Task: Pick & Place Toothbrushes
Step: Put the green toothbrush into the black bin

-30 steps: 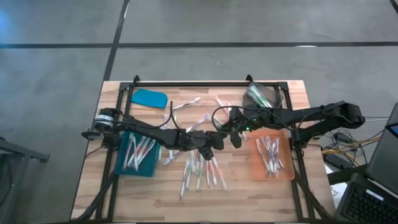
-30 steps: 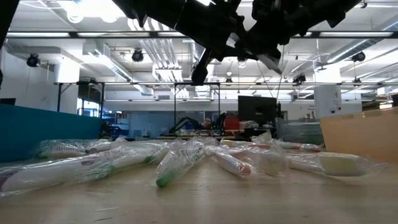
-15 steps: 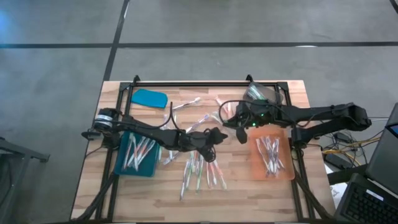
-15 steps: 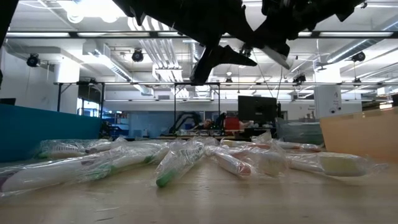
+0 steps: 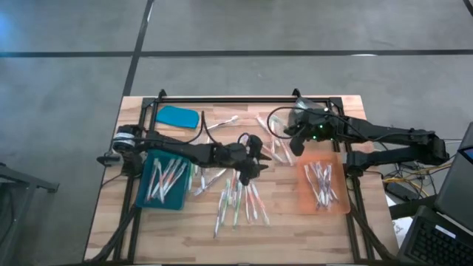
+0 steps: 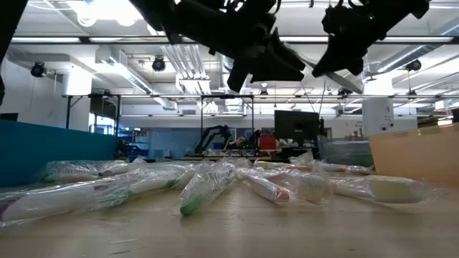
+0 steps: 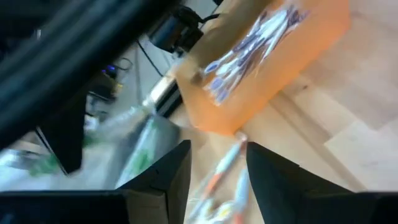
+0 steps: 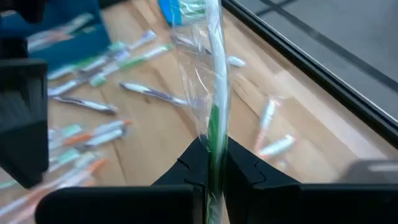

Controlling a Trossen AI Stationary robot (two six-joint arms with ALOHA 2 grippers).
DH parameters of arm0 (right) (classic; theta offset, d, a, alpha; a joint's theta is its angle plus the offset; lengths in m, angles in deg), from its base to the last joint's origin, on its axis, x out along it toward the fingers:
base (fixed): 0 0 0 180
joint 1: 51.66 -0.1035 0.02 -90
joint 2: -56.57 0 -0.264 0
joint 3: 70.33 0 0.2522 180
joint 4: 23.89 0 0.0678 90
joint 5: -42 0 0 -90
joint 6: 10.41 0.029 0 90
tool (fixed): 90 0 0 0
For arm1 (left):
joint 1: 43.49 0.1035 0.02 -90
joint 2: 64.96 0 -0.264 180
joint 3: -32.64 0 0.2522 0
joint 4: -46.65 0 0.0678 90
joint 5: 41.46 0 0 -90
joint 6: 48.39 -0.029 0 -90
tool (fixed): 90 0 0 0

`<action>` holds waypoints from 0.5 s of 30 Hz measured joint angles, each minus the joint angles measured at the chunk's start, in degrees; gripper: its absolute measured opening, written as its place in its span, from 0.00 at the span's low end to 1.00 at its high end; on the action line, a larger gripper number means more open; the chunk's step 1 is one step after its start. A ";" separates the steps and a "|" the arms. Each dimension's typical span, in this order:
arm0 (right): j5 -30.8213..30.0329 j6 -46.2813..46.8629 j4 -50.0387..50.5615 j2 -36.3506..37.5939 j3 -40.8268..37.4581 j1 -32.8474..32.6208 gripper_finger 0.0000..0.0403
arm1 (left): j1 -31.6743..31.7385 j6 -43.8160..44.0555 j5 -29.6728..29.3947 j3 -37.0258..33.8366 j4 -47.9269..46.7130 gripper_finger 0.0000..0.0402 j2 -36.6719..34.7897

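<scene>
R gripper [image 5: 294, 138], up over the rear-centre of the light wooden tabletop [image 5: 347, 109], is pinching a green-handled toothbrush in a clear plastic wrapper [image 8: 214, 93]. In its wrist view the brush's long axis runs straight out from between the pressed-together fingers, in line w/ the gripper, not across it. The flat orange tray [image 5: 323, 186], already holding several wrapped brushes, lies just toward the front edge and slightly outboard of this gripper, so the R arm is clearly the nearer one to it. Judgement: next move is a short swing over the clear grey container at the rear right, then release.

L gripper [image 5: 253, 159] hangs over the tabletop centre w/ fingers spread and nothing between them. The loose pile of wrapped toothbrushes, pale w/ green and orange-red ends [image 5: 240, 198], lies just beside it toward the front edge, long axes mostly running front-to-back. The teal rectangular tray [image 5: 164, 183], w/ a few brushes in it, sits further toward the L arm's base. L arm is nearer to the pile.
</scene>
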 joint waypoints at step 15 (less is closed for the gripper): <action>-2.14 -3.86 8.30 1.02 0.00 10.92 0.04 | 9.08 28.22 20.70 -0.02 -8.60 0.39 -5.57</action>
